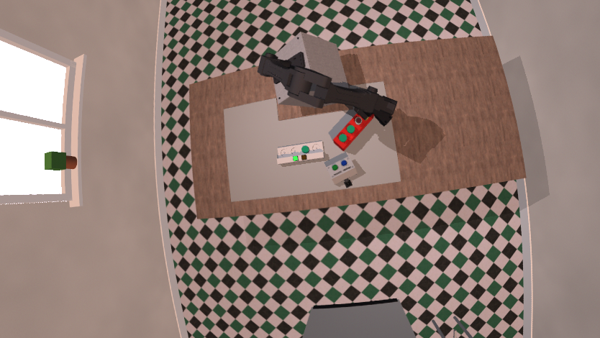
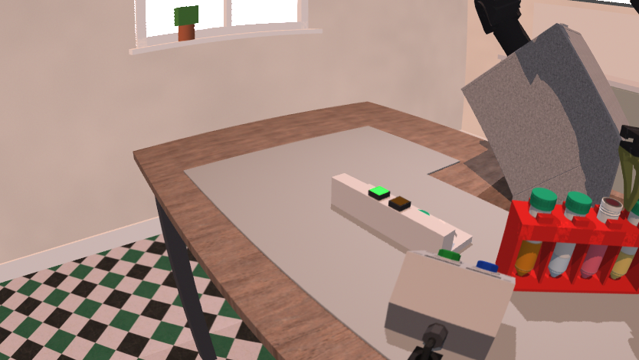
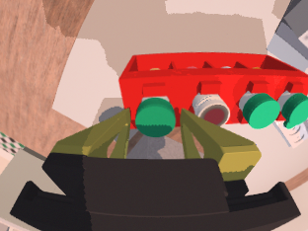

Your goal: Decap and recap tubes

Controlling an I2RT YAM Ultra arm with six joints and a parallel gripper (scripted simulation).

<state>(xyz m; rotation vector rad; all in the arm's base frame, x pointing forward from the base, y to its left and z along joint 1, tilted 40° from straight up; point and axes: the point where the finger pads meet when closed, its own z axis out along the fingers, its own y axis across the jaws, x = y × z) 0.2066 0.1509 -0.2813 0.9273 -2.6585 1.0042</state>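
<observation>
The red decapping station (image 1: pixel 352 129) holds four tubes. In the wrist view my gripper (image 3: pixel 155 114) straddles the green cap (image 3: pixel 156 115) on the leftmost tube, tube 1. The fingers stand open, with a small gap on each side of the cap. The tube beside it (image 3: pixel 211 108) has no cap; it also shows with pink liquid in the exterior view (image 2: pixel 608 209). The other two tubes carry green caps (image 3: pixel 259 110) (image 3: pixel 294 110). One green cap (image 1: pixel 305 148) sits in the cap tray (image 1: pixel 300 152), second nest from the tray's right end. The green lamp (image 2: pixel 378 192) is lit and the amber lamp (image 2: pixel 399 203) is dark.
The key box (image 2: pixel 449 299) with the green key (image 2: pixel 448 254) and the blue key (image 2: pixel 486 265) stands in front of the station. A grey block (image 2: pixel 543 116), the arm's mount, rises behind the station. The grey mat (image 1: pixel 293 151) lies under all of it but the block.
</observation>
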